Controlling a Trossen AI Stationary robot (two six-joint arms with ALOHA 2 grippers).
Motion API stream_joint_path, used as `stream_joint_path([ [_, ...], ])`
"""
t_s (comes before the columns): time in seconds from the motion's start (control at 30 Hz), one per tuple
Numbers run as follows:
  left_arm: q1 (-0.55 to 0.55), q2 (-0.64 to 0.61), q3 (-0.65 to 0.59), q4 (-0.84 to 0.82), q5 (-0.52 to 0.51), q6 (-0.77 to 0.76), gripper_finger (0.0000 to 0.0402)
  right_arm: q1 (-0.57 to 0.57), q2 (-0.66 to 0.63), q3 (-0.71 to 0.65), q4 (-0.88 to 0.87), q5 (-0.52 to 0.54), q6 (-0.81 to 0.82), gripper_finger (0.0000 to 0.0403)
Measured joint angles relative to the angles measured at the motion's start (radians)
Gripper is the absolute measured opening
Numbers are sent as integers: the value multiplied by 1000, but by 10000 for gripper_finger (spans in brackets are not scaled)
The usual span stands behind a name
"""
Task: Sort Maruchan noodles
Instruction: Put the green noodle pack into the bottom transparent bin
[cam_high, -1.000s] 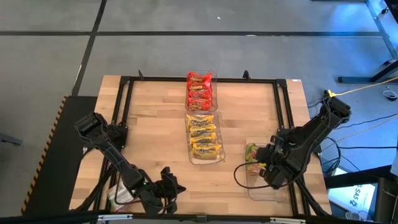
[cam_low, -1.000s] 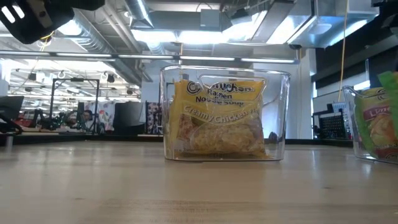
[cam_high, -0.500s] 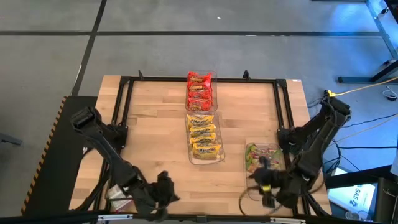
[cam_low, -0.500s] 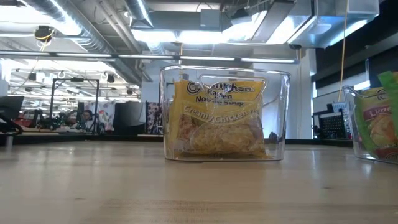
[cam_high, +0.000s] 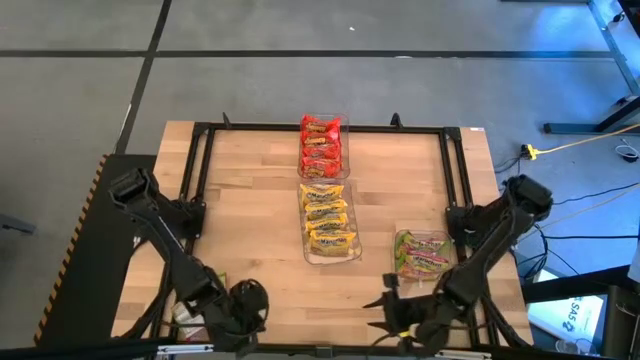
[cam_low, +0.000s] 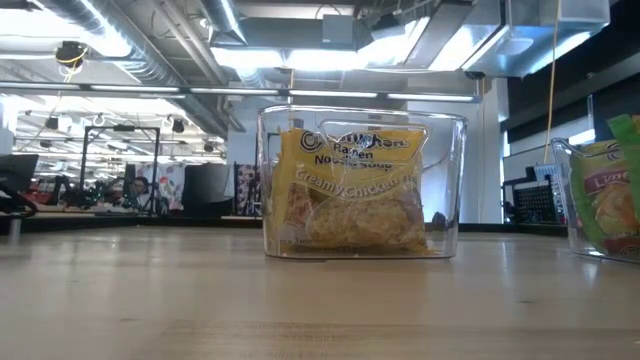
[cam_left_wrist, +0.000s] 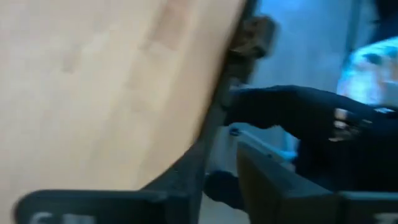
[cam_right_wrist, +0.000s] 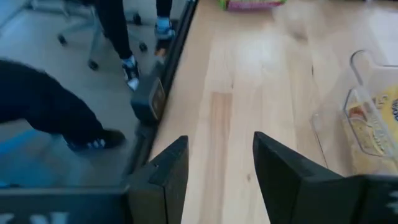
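Right gripper (cam_high: 385, 312) low at the table's near edge, high view; fingers apart, nothing held. Left gripper (cam_high: 250, 300) near the front-left corner, opening indeterminate. Red noodles (cam_high: 321, 145), yellow noodles (cam_high: 328, 220), green/pink noodles (cam_high: 422, 252) each in clear bins. Low view: yellow packet (cam_low: 352, 187) upright in central bin (cam_low: 448, 180). Right wrist view: fingers (cam_right_wrist: 285, 174) parted over bare wood.

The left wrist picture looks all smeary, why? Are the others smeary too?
Left wrist view: the table and dark frame edge are streaked by motion blur. Low view: the yellow noodle packet is sharp, with bright ceiling lights glaring behind. High view: evenly lit and clear.
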Motion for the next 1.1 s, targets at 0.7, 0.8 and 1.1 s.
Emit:
stream_joint_path([
  [0.7,113,-122,2,-425,313,-181,165,-130,35,-1,-53,-168,-273,152],
  [0.8,30,-125,2,-441,312,-340,165,-130,35,-1,-65,-168,-251,152],
  [1.1,-144,-63,0,-467,414,-598,165,-130,35,-1,-61,-167,-193,152],
])
